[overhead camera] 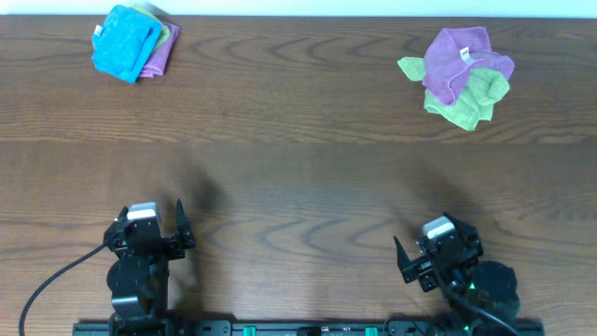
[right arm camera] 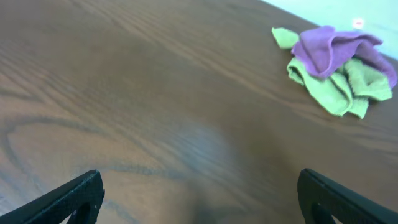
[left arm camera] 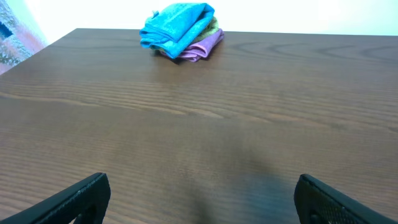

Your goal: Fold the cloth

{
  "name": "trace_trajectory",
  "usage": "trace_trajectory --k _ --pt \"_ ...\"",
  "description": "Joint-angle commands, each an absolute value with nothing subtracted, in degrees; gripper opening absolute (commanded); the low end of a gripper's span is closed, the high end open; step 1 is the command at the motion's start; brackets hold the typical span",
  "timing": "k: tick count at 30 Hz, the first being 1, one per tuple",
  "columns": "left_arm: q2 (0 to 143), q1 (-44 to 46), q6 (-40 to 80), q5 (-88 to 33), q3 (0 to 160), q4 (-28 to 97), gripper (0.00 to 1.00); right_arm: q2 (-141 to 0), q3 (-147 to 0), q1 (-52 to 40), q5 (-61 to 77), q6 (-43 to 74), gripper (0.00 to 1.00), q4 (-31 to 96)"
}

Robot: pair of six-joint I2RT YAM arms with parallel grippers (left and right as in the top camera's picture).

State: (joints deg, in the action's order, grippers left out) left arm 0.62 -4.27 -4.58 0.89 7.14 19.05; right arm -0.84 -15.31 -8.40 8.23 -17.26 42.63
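Note:
The bright blue cloth (overhead camera: pixel 124 41) lies folded at the far left of the table, on top of a purple and a lime-green cloth; it also shows in the left wrist view (left arm camera: pixel 176 23). My left gripper (overhead camera: pixel 154 229) is open and empty near the front left edge, far from the cloth; in the left wrist view (left arm camera: pixel 202 199) its fingers stand wide apart over bare wood. My right gripper (overhead camera: pixel 438 252) is open and empty at the front right, its fingers wide apart over bare wood in the right wrist view (right arm camera: pixel 199 196).
A crumpled purple cloth (overhead camera: pixel 459 58) lies over a lime-green cloth (overhead camera: pixel 466 103) at the far right, also in the right wrist view (right arm camera: pixel 333 50). A purple cloth (overhead camera: pixel 163 51) peeks out under the blue one. The brown wooden table (overhead camera: pixel 298 187) spans the view.

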Motion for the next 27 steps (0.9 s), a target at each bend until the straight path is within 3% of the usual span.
trace_trajectory --k 1,27 --pt "0.27 -4.10 -5.39 1.87 5.82 19.35 0.95 -0.30 -13.72 -7.90 8.82 -18.09 0.99 42.65" --pt "0.27 -4.10 -5.39 1.87 5.82 19.35 0.95 -0.32 -9.43 -7.90 7.94 -17.85 0.99 42.65"
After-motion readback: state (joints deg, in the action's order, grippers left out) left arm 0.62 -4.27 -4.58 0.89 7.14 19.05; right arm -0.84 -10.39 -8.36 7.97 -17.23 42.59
